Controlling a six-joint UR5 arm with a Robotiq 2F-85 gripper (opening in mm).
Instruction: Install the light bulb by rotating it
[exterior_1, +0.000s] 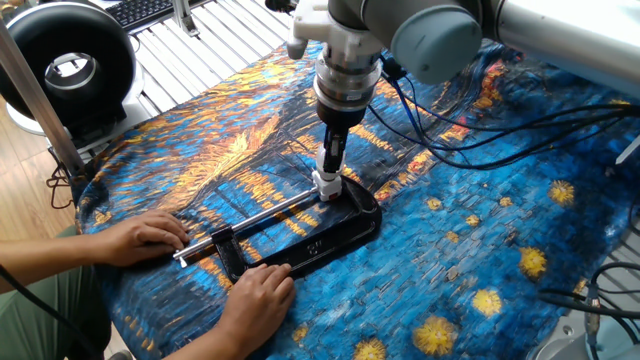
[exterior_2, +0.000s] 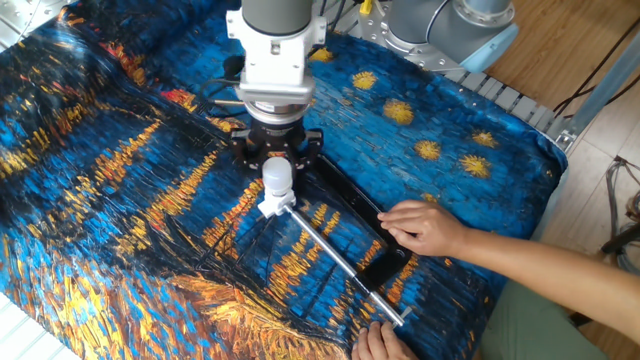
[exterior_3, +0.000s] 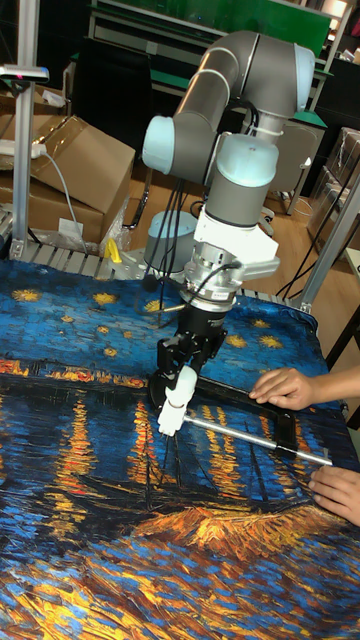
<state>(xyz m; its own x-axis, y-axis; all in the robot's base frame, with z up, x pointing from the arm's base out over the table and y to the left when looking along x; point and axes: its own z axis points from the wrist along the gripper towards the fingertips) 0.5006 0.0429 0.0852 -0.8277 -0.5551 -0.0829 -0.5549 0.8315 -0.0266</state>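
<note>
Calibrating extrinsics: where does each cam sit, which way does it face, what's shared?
One fixed view: high, beside the person, facing the arm; shows gripper, wrist, both hands.
The other fixed view: high, opposite side, facing the person; shows gripper, light bulb.
Tall fixed view: lower, side-on; shows the whole arm.
All share the bulb and black clamp.
</note>
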